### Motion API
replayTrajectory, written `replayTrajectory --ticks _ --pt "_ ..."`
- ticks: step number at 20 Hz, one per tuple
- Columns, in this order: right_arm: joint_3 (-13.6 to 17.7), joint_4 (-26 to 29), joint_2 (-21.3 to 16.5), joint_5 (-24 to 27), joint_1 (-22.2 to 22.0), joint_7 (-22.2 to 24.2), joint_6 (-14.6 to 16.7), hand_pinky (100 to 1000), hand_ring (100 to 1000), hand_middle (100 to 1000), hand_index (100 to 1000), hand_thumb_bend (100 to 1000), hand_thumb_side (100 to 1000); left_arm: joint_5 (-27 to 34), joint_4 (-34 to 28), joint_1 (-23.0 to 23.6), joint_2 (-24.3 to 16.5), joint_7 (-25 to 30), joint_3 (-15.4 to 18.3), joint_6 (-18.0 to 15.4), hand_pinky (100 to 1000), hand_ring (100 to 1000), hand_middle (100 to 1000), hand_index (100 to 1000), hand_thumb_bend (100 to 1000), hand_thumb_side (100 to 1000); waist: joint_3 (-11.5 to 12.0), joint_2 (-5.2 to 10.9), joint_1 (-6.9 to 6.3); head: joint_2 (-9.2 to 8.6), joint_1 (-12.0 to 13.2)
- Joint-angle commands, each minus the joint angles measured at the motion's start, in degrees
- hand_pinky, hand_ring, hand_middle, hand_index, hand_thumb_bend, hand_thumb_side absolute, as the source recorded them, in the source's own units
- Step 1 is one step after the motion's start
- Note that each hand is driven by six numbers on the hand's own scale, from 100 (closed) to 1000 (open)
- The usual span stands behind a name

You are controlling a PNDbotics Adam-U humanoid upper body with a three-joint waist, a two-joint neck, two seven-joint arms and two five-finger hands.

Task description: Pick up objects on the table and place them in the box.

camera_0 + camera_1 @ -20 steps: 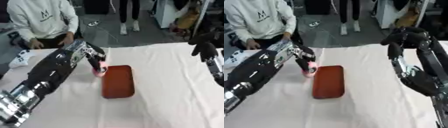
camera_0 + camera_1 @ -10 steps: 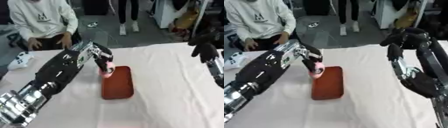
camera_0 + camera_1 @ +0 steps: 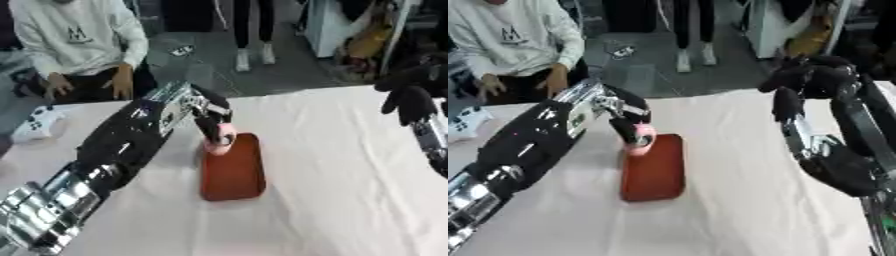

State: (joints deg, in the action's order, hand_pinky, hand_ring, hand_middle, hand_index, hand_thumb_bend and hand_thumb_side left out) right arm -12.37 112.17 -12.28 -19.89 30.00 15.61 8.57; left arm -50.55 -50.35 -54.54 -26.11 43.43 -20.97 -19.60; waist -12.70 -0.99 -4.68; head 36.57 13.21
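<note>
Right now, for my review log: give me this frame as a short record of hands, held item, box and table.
left hand: fingers curled round a small pink object, at the far-left end of the box
held item: pink object, small and rounded, kind not clear
box: red-brown, shallow, rectangular, lying flat on the table; inside looks bare apart from the pink object at its edge
right hand: raised above the table's right side, fingers curled, holding nothing
table: covered in a pale cloth

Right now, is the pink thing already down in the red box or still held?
Still held. The left hand has its fingers curled round the pink thing, which sits at the far-left rim of the red box, not released inside.
</note>
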Motion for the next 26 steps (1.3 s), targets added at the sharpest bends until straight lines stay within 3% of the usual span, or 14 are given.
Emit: replayTrajectory --ticks 1,2,3,4,5,6,8,13,22,26 --pt "0.0 1.0 0.3 0.0 1.5 0.0 0.1 248 434 571 657 100 747 -0.8 0.0 -1.3 -0.6 3.1 1.0 -5.7 100 100 186 465 100 575 -0.2 0.54 0.13 -0.80 0.4" --pt "-0.1 1.0 0.4 0.0 1.5 0.0 0.1 248 434 571 657 100 746 -0.8 0.1 -1.3 -0.5 2.2 1.0 -6.0 100 100 178 462 100 577 -0.2 0.52 0.11 -0.81 0.4" --pt "-0.1 1.0 0.4 0.0 1.6 0.1 0.2 248 434 571 657 100 747 -1.0 0.3 -1.3 -0.5 1.6 1.1 -6.2 100 124 347 550 100 550 -0.3 0.50 0.10 -0.81 0.4" --pt "-0.1 1.0 0.4 0.0 1.6 0.1 0.2 248 434 571 657 100 746 -1.4 0.5 -1.3 -0.5 1.1 1.0 -6.3 100 226 416 602 100 550 -0.3 0.49 0.08 -0.78 0.4" --pt "-0.1 1.0 0.4 0.0 1.6 0.1 0.2 248 434 571 657 100 746 -1.9 0.6 -1.3 -0.5 0.6 1.1 -6.5 151 324 472 637 100 567 -0.3 0.48 0.07 -0.77 0.4" --pt "-0.1 1.0 0.4 0.0 1.6 0.1 0.2 248 434 571 657 100 746 -2.4 0.7 -1.3 -0.5 0.2 1.1 -6.7 288 404 527 672 100 577 -0.3 0.47 0.05 -0.76 0.4" --pt "-0.1 1.0 0.4 0.0 1.6 0.1 0.2 248 434 571 657 100 746 -3.2 1.0 -1.3 -0.5 -0.7 1.3 -7.0 472 515 597 715 100 610 -0.3 0.46 0.04 -0.73 0.4" --pt "0.0 1.0 0.4 -0.1 1.6 0.1 0.2 248 434 571 657 100 747 -4.6 1.6 -1.3 -0.5 -3.0 1.7 -7.5 697 732 761 809 100 655 -0.3 0.44 0.03 -0.68 0.3" --pt "0.0 1.0 0.4 -0.1 1.6 0.1 0.2 248 434 571 658 100 748 -6.3 2.9 -1.4 -0.5 -4.5 2.3 -6.7 816 844 869 903 100 708 -0.2 0.47 0.00 -0.60 0.2" --pt "0.0 1.0 0.3 -0.2 1.6 0.0 0.2 248 434 571 658 100 748 -7.1 3.3 -1.5 -0.6 -3.7 2.3 -6.4 873 889 905 932 190 730 -0.2 0.47 0.02 -0.54 0.2"
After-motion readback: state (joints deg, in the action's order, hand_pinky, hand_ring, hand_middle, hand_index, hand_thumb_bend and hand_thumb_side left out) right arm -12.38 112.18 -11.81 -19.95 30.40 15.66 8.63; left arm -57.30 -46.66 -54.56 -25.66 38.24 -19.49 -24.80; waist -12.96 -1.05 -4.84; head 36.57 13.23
